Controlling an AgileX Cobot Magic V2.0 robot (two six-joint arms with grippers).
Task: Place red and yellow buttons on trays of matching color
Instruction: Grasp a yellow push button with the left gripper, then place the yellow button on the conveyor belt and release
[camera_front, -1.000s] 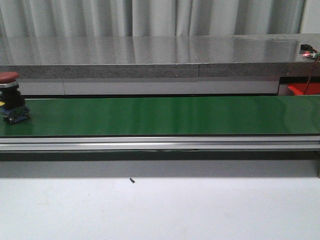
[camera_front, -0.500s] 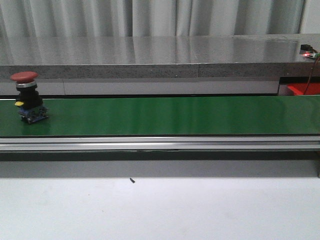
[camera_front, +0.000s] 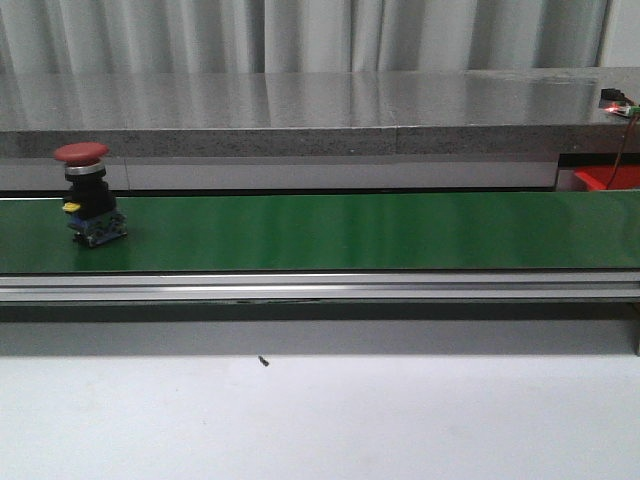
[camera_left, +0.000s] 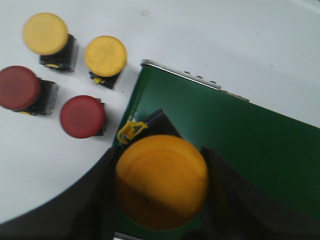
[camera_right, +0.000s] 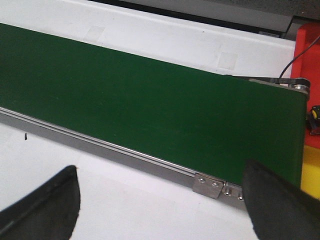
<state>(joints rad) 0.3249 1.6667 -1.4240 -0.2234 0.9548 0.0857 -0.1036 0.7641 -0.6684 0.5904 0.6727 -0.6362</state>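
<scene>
front: level, low | wrists: overhead, close | shared: green belt (camera_front: 350, 232)

The conveyor belt (camera_front: 350, 232) was a smooth green sheet with a soft sheen, pale glare running across it, and its side rail (camera_front: 320, 288) looked like brushed metal — silvery, ridged lengthwise. The desk (camera_front: 320, 420) was plain white and matt. Behind the belt ran a speckled grey stone-like ledge (camera_front: 300, 110), polished enough to mirror the pleated cloth curtain (camera_front: 300, 35). The red button (camera_front: 82, 152) had a matt plastic cap over a shiny metal collar; the yellow button (camera_left: 161, 181) had a smooth, faintly glossy plastic cap — held between matt black claw fingers (camera_left: 225, 200).
</scene>
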